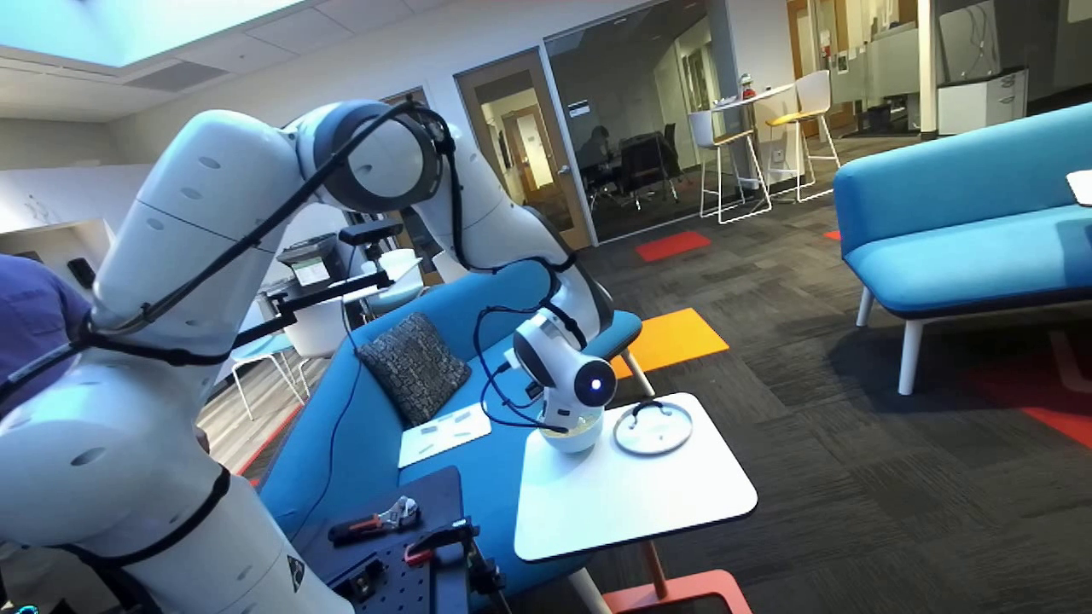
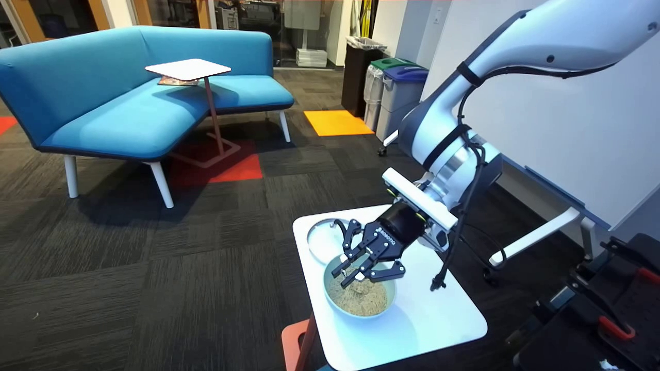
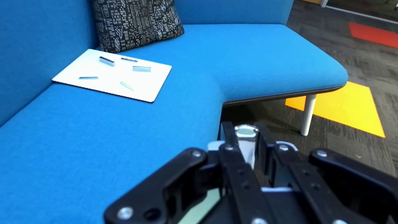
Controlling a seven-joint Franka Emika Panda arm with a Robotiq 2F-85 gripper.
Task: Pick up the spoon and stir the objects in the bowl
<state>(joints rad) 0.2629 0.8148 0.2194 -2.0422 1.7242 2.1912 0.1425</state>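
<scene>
- End effector (image 2: 341, 279): is hanging over the bowl (image 1: 576, 443), fingers standing close together, gripping the spoon (image 3: 246, 133).
- Spoon: its silvery end is showing between the fingers, at four o'clock in the wrist view.
- Bowl: pale, is holding grainy brown contents (image 2: 363, 300).
- Lid (image 1: 653, 429): clear, is lying at the bowl's three o'clock in an exterior view.
- Worktop (image 1: 631, 499): white, is carrying both.

We count one black two-fingered gripper (image 3: 244, 128), one small, pale, shiny spoon (image 3: 246, 133), one small round bluish-white bowl (image 1: 573, 443) and one round clear glass lid (image 1: 657, 434). In the wrist view, we find one black-and-white patterned cushion (image 3: 136, 25), one flat white rectangular board (image 3: 108, 82) and five small oblong pieces (image 3: 141, 68). Beyond these, we count two blue upholstered sofas (image 1: 972, 256), two white-topped side tables with reddish legs (image 2: 428, 324) and three tall waste bins (image 2: 398, 100).
</scene>
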